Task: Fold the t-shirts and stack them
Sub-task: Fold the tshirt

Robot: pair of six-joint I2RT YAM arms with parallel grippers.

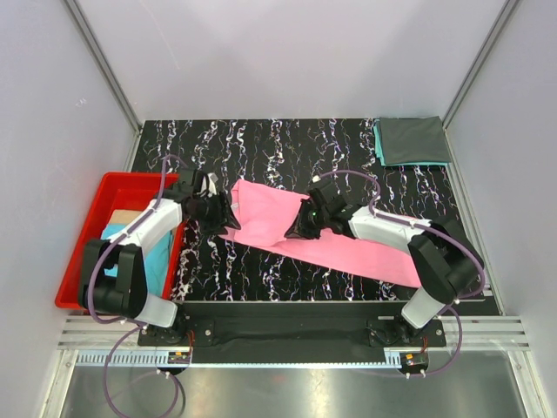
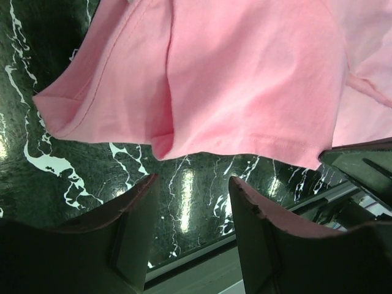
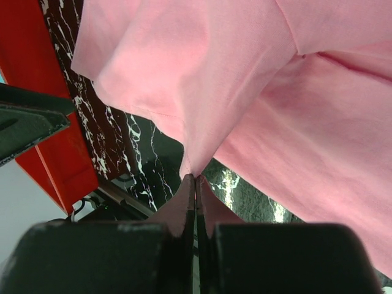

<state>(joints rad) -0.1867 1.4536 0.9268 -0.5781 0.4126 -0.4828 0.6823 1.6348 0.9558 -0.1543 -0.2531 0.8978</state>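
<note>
Nothing legible in any view — no words, labels, brands or numbers. The pink t-shirt is plain cloth, the red bin shows no marking that can be made out, and the white streaks on the black worktop are marbling — not writing.

One pink t-shirt, one dark grey t-shirt, one red bin.

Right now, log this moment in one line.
left gripper: open, empty | right gripper: shut on bright pink cloth t-shirt | fold: unfinished
</note>
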